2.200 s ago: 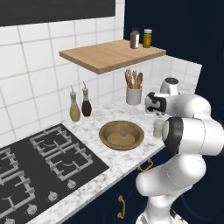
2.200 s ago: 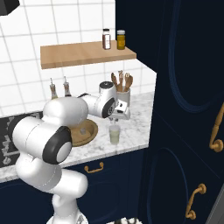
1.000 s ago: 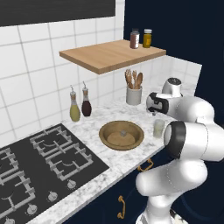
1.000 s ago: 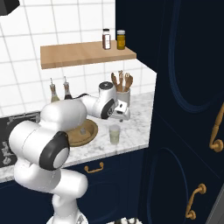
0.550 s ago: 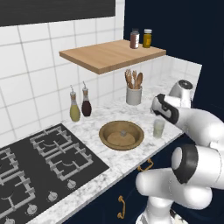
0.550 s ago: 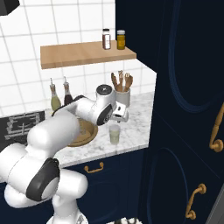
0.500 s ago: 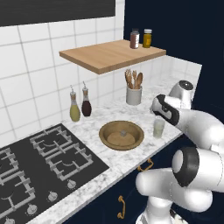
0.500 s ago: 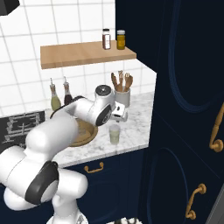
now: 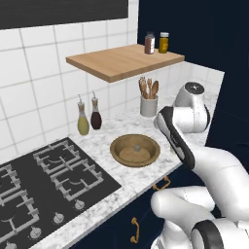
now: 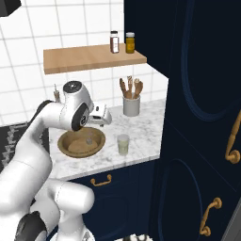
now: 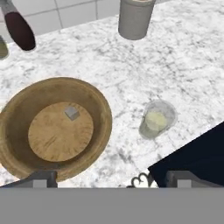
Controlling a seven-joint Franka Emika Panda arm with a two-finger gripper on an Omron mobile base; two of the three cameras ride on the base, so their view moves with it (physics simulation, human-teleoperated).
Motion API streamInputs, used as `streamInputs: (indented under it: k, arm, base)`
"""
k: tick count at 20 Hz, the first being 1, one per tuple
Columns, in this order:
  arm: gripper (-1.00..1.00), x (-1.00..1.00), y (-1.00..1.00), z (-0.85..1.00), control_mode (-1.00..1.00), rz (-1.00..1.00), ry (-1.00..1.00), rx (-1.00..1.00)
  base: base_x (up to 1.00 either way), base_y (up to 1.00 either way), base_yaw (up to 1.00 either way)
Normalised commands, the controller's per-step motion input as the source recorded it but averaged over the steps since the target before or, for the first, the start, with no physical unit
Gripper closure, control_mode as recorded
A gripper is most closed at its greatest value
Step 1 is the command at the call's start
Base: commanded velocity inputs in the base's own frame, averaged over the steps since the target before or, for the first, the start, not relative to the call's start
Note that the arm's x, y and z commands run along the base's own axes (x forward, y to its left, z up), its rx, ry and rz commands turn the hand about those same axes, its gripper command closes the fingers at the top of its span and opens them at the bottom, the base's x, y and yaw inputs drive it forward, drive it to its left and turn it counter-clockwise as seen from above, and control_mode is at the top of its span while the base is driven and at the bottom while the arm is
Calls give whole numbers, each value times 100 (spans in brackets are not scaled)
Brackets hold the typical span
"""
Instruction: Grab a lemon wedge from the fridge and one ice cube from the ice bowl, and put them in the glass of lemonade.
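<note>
The gripper (image 11: 111,178) hangs spread wide and empty above the counter (image 11: 183,65), looking down on the ice bowl (image 11: 103,114) with the ice cube (image 11: 72,113) lying near its middle, down and to the left of the fingertips. The glass of lemonade (image 11: 156,119) stands just beside the bowl's right rim; whether a lemon wedge already floats in it is hard to tell. Against a second ago, the arm has swung up and left, away from the glass toward the bowl.

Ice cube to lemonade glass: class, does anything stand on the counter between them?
Nothing visible does. The ice cube lies in the wooden ice bowl; only the bowl's rim and bare marble separate it from the glass of lemonade.
</note>
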Motion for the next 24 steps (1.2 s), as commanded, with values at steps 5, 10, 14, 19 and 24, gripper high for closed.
streamInputs:
  k: [5, 10, 14, 19, 24]
  arm:
    - [-100, -99, 23, 25, -100, 3, 25, 1]
    - [-100, -100, 0, 0, -100, 0, 0, 11]
    - [-100, -88, 10, 0, -100, 1, -6, 0]
    - [-100, -9, 0, 0, -100, 1, -1, 0]
    - [-100, 0, 0, 0, -100, 0, 0, 0]
  base:
    - [0, 0, 0]
    - [0, 0, 0]
    - [0, 0, 0]
    - [0, 0, 0]
    - [0, 0, 0]
